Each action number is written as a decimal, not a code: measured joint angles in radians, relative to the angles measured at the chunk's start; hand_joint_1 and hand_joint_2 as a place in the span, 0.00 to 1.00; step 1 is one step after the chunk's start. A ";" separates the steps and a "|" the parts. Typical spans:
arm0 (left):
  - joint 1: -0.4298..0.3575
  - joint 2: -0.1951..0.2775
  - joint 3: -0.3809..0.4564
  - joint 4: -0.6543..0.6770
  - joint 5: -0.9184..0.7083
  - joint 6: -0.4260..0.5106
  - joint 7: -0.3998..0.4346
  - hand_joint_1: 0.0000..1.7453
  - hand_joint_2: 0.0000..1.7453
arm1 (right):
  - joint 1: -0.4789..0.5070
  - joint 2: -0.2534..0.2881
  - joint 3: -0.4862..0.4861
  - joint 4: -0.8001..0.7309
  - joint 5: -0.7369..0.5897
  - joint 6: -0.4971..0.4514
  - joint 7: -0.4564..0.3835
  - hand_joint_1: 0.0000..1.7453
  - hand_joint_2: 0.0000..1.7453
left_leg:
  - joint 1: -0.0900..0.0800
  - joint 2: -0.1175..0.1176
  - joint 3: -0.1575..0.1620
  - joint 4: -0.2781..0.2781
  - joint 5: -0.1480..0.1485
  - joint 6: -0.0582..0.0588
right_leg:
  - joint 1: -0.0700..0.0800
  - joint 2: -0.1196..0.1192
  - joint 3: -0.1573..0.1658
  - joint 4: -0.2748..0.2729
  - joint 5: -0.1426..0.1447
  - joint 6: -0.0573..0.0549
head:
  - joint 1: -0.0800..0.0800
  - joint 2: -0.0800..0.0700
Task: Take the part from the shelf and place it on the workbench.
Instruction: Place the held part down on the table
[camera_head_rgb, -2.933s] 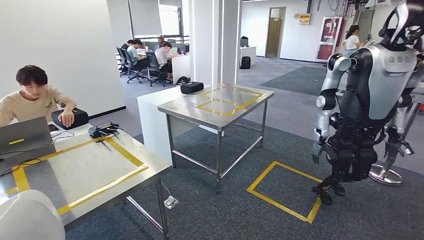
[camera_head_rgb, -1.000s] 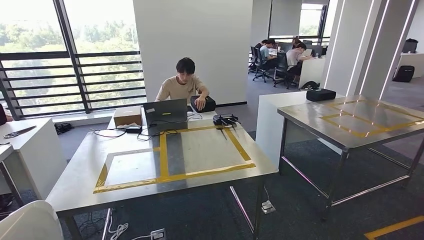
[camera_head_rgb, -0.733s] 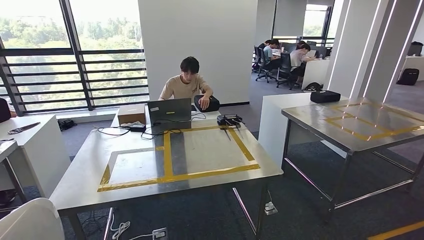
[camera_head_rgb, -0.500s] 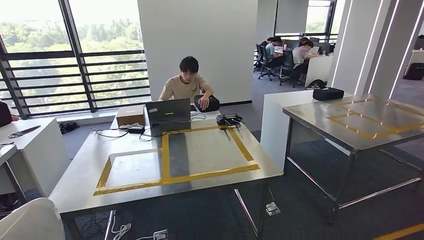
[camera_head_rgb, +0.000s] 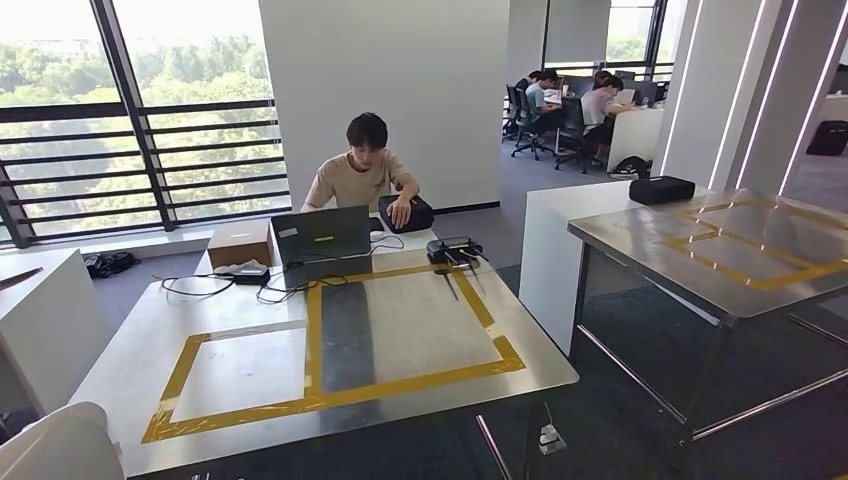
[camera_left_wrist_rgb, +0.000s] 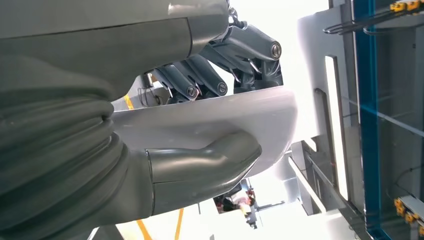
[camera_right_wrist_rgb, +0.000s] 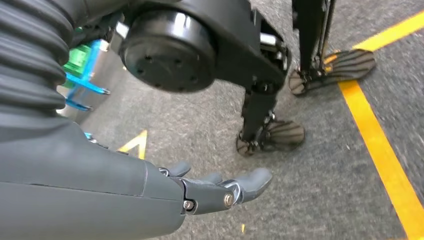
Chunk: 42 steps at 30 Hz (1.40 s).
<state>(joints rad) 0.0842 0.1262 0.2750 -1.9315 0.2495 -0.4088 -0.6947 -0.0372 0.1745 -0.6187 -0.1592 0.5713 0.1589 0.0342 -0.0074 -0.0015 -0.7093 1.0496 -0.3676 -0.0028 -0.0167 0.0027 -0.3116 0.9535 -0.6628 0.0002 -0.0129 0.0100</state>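
Note:
A smooth white curved part (camera_left_wrist_rgb: 210, 120) lies in my left hand (camera_left_wrist_rgb: 200, 165); the thick thumb presses one side of it and the dark fingers (camera_left_wrist_rgb: 220, 65) wrap the other. The same white part (camera_head_rgb: 60, 445) shows at the lower left corner of the head view. In front of me stands the steel workbench (camera_head_rgb: 400, 320), marked with two yellow tape rectangles. My right hand (camera_right_wrist_rgb: 215, 190) hangs over grey carpet, fingers straight and apart, holding nothing.
A person (camera_head_rgb: 360, 170) sits at the workbench's far side behind a laptop (camera_head_rgb: 322, 235), with a cardboard box (camera_head_rgb: 238, 243), cables, a black case (camera_head_rgb: 408, 213) and a black device (camera_head_rgb: 452, 249). A second steel table (camera_head_rgb: 740, 250) stands to the right, a white desk (camera_head_rgb: 40, 310) to the left.
The camera has turned from the other robot and far table to face the workbench, then drawn nearer; the bench now looks larger. The white part stays at the lower left.

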 joint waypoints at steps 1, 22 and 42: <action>-0.005 0.003 0.000 -0.001 0.001 0.001 0.003 1.00 1.00 | -0.003 0.001 0.000 0.000 0.000 -0.001 0.003 0.00 1.00 | 0.002 -0.001 0.019 -0.016 -0.019 0.005 | 0.000 -0.001 0.000 0.015 0.018 0.005 | 0.000 0.001; -0.027 0.005 -0.026 0.012 -0.094 0.105 0.001 1.00 1.00 | -0.004 0.004 -0.004 0.005 0.000 -0.006 0.001 0.00 1.00 | 0.013 -0.009 0.120 0.259 -0.293 -0.044 | 0.005 -0.002 -0.296 0.065 0.219 -0.045 | 0.002 0.001; 0.042 -0.011 -0.026 -0.040 -0.079 0.103 -0.007 1.00 1.00 | -0.002 0.006 -0.005 0.005 0.016 -0.001 -0.011 0.00 1.00 | 0.012 -0.009 0.075 -0.020 -0.065 0.004 | 0.008 0.001 -0.137 0.020 0.090 -0.015 | 0.008 0.001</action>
<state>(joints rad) 0.1263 0.1156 0.2488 -1.9712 0.1706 -0.3057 -0.7019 -0.0392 0.1804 -0.6237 -0.1541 0.5876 0.1583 0.0229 0.0049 -0.0108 -0.6344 1.0299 -0.4327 0.0014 -0.0083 0.0033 -0.4482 0.9733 -0.5729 -0.0150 -0.0049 0.0107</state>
